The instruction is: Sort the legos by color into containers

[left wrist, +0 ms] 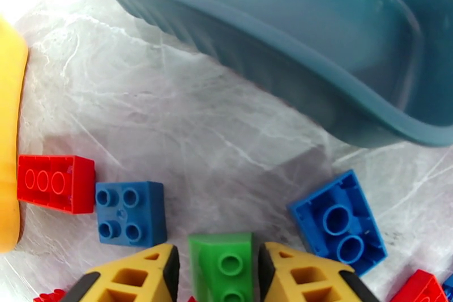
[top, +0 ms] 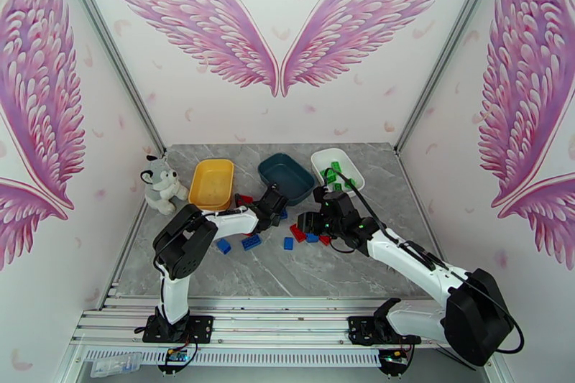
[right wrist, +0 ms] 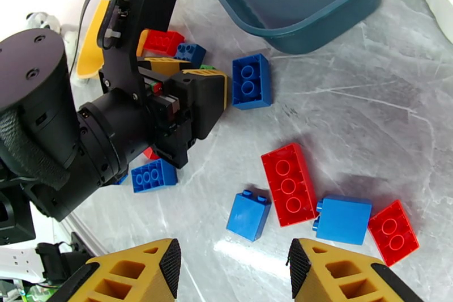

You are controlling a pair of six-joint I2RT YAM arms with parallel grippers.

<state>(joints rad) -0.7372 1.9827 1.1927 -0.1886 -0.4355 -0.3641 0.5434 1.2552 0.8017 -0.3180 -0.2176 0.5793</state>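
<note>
On the grey bench [left wrist: 170, 99], the teal tray [left wrist: 255, 65] lay just ahead of the left pincer [left wrist: 218, 258], with the yellow tray [left wrist: 8, 127] to its left. That pincer stood slightly apart around a green lego [left wrist: 223, 269], a sliver of space on each side. The right pincer [right wrist: 235, 263] gaped empty, with a long red lego [right wrist: 289, 184] just ahead.

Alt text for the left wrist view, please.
A green lego sits between the fingers of the left gripper at bottom centre, blue legos flanking it. Beyond stands the teal tray; a red lego lies beside the yellow tray at left.
</note>
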